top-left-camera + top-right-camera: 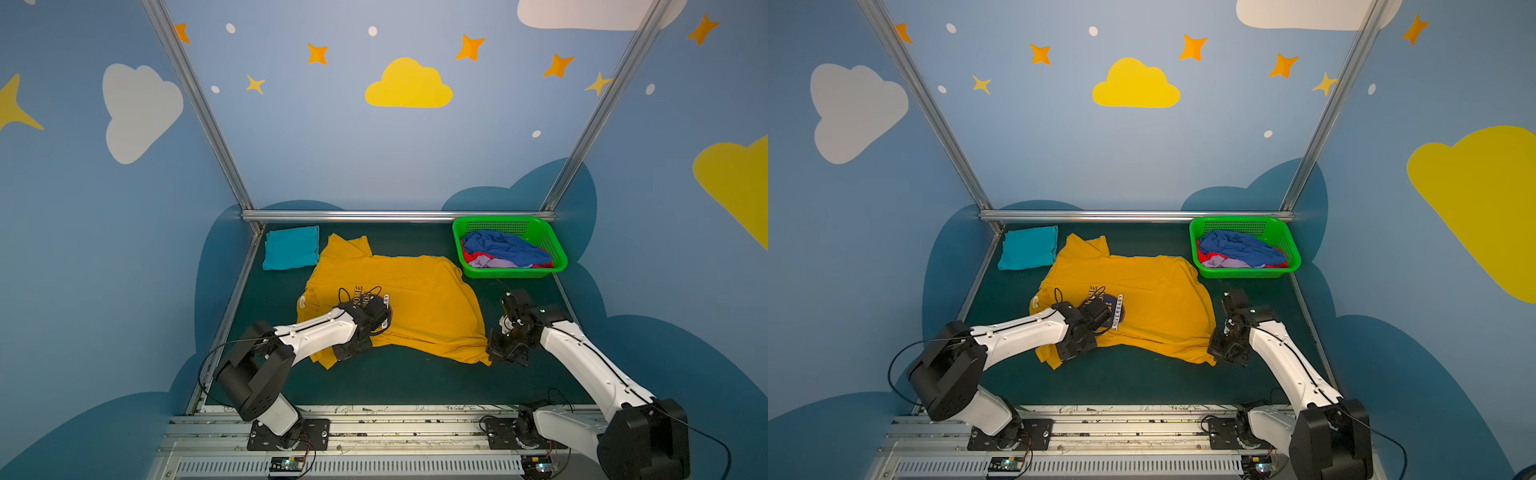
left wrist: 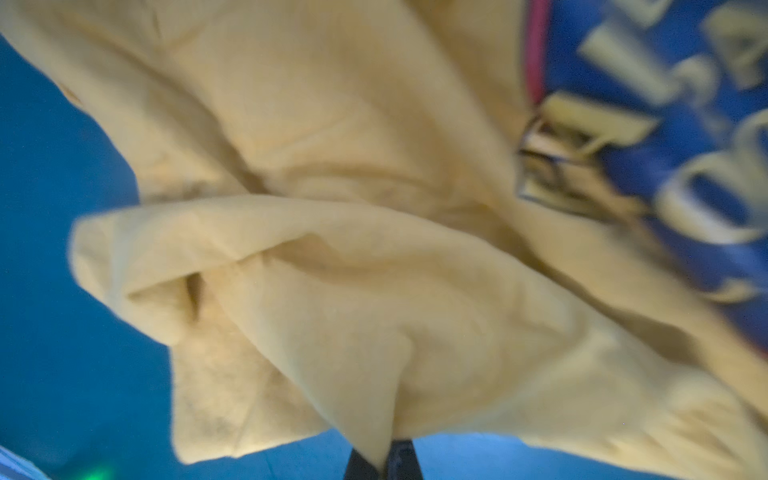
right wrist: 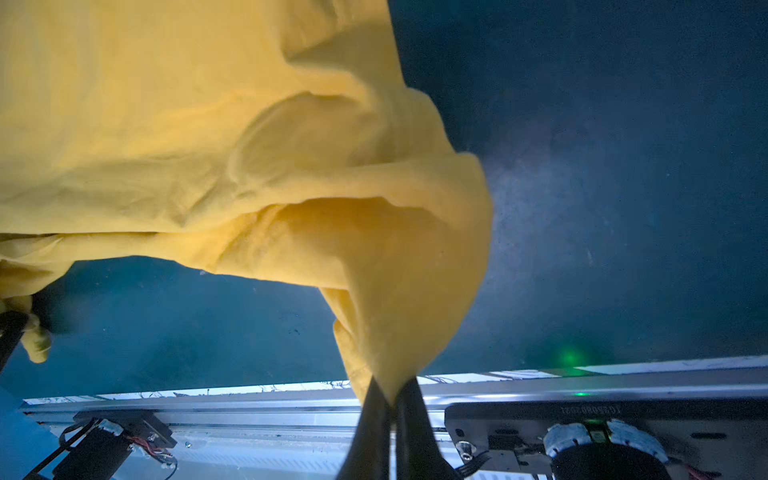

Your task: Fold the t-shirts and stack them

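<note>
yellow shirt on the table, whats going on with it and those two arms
Both arms are working on the mustard-yellow t-shirt, which lies spread but rumpled on the dark green table. The left gripper is shut on its near left edge, and the right gripper is shut on its near right corner. A teal t-shirt lies folded at the far left. A blue t-shirt sits crumpled on others in the green basket.
</note>
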You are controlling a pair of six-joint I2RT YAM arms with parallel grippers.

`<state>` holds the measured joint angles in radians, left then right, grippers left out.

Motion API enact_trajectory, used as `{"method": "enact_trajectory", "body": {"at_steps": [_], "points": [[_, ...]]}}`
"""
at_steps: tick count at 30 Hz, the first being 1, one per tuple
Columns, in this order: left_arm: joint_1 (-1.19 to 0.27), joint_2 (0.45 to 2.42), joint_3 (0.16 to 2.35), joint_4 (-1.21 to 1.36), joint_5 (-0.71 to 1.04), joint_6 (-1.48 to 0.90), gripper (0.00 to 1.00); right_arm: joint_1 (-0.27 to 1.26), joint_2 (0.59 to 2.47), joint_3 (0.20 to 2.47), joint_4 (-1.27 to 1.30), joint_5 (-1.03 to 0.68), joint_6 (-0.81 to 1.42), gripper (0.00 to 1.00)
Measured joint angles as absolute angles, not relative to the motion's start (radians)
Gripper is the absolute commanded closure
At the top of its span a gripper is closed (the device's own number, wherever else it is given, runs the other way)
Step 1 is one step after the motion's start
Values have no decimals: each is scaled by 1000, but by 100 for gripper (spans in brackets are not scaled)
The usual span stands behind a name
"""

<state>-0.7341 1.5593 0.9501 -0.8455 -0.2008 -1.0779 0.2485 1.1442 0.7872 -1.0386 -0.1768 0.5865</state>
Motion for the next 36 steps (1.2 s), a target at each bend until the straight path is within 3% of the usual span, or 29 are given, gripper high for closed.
{"method": "enact_trajectory", "body": {"at_steps": [10,13,19,31,32,33,34,36], "points": [[-837,1315,1058,-1037,-203,-1115,91,239,1171,786,-1015,-182,591,100],[-881,1296,1019,-1063,-185,-1156,96,239,1171,786,-1006,-181,594,100],[-966,1297,933,-1071,-109,-1230,96,237,1168,786,-992,-181,595,100],[-1215,1527,1137,-1077,46,-1302,95,228,1167,759,-948,-179,606,100],[-1224,1562,1142,-1073,61,-1302,93,226,1166,759,-945,-177,606,100],[-1230,1594,1147,-1070,75,-1298,82,224,1163,759,-944,-176,606,100],[-1235,1624,1153,-1067,87,-1294,58,222,1159,759,-943,-175,606,100],[-1241,1663,1166,-1063,109,-1289,30,216,1151,759,-941,-175,606,100]]}}
